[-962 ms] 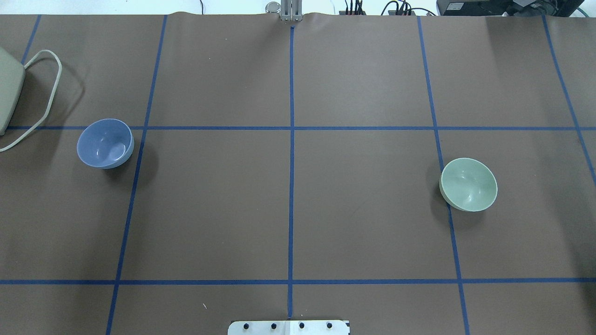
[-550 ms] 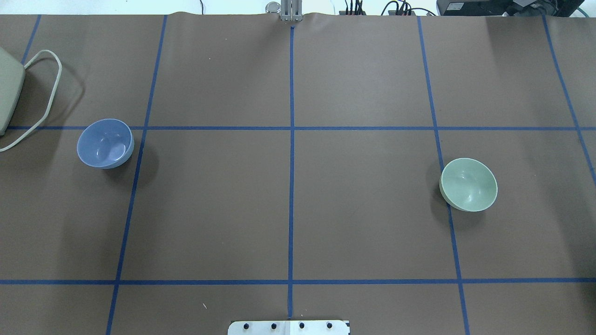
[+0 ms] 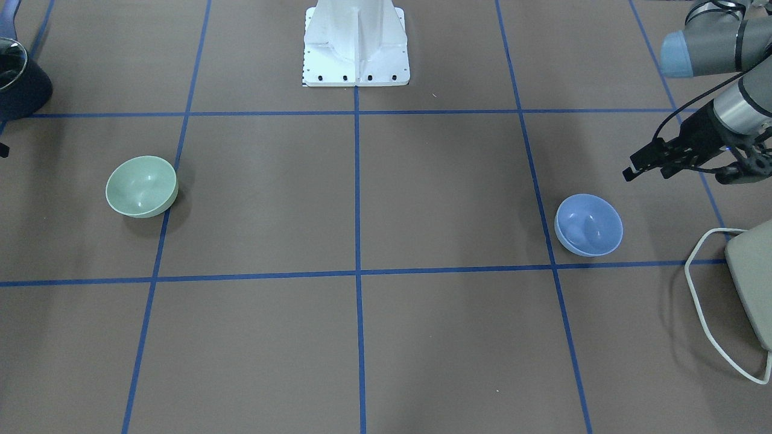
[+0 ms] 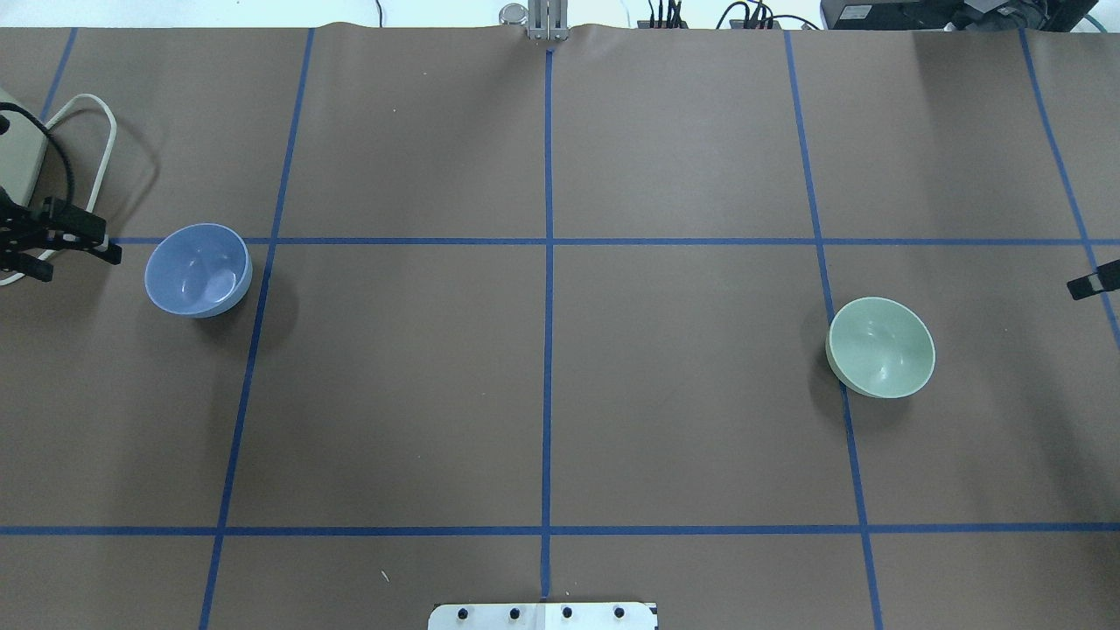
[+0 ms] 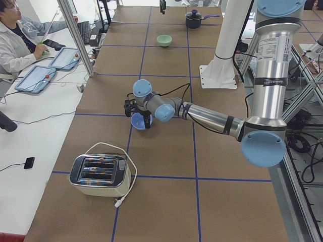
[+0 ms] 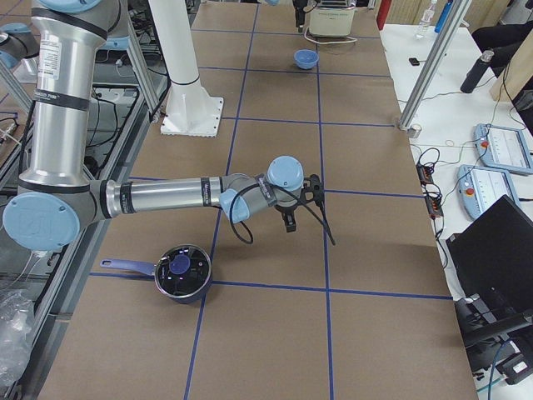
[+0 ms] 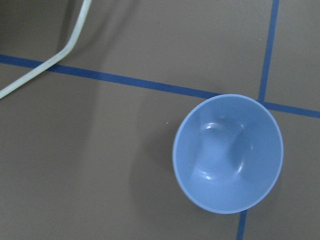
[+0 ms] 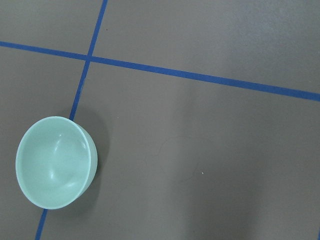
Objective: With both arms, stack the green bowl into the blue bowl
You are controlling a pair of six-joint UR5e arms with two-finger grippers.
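Left gripper (image 4: 79, 262), jaws spread, hangs at 9 o'clock of the smooth round periwinkle-blue bowl (image 4: 198, 269); right gripper (image 4: 1094, 285) also open, jaws spread wide.

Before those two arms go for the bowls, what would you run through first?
1. Small pale mint-green round bowl upright and empty: ok.
2. Small periwinkle-blue round bowl upright and empty: ok.
3. Left arm beside the blue bowl, jaws standing apart, touching nothing: ok.
4. Right arm jaws apart: ok, spread wide.
5. Green bowl in the right wrist camera's sight: ok, low at its left.
6. White power cord apart from the blue bowl: ok.
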